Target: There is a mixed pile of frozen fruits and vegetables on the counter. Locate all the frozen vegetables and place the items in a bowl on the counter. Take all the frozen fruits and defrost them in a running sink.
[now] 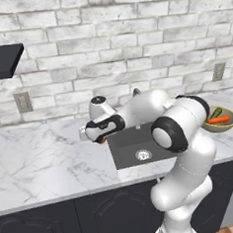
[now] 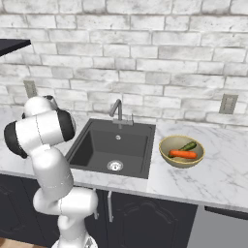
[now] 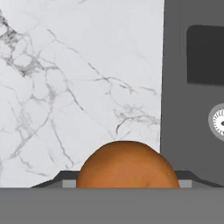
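Observation:
My gripper (image 3: 127, 180) is shut on the dull orange fruit (image 3: 127, 162), whose round top bulges up between the fingertips. It hangs over the white marble counter (image 3: 65, 87), just beside the left rim of the black sink (image 3: 192, 87), with the silver drain (image 3: 218, 121) off to the side. In the left base view the gripper (image 1: 99, 138) sits left of the sink (image 1: 135, 145). The tan bowl (image 2: 166, 144) right of the sink (image 2: 114, 143) holds the orange carrot (image 2: 183, 154) and the green stick (image 2: 188, 146). The red fruit is out of view.
A curved grey faucet (image 2: 117, 109) stands behind the basin. A brick wall with outlets (image 1: 22, 101) (image 2: 227, 103) backs the counter. A dark shelf (image 1: 2, 60) juts out at upper left. My own arm (image 1: 181, 128) blocks part of the sink.

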### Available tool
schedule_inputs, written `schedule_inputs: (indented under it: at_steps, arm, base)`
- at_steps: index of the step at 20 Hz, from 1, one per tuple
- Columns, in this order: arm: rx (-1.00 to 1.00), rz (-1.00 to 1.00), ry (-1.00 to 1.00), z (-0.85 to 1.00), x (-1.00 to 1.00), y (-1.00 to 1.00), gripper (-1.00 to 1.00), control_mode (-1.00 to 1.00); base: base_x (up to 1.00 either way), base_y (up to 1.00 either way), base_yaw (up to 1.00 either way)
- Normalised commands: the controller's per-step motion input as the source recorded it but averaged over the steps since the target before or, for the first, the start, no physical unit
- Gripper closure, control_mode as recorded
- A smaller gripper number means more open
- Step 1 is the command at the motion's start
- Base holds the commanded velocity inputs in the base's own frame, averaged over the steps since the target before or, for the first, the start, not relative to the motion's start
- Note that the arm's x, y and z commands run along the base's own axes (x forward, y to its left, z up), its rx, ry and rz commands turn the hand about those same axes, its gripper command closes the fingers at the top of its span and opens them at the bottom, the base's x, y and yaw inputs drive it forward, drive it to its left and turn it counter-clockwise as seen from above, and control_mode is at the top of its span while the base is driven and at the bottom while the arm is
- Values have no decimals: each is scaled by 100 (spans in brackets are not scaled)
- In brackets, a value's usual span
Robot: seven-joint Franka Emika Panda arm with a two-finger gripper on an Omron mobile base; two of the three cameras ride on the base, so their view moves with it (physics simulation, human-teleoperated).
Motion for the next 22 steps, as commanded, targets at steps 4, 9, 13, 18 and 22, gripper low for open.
schedule_inputs:
  at_steps: [4,9,13,18,22]
  arm:
    - [-2,0,0,14,0,-46,100,-100]
    - [-1,0,0,3,0,-45,100,-100]
    - [0,0,0,-1,4,-47,100,-100]
    - [0,0,0,-4,5,-49,100,-100]
    - [0,0,0,-6,4,-44,100,-100]
  base:
    - [0,0,0]
    - [0,0,0]
    - [0,0,0]
    - [0,0,0]
    - [0,0,0]
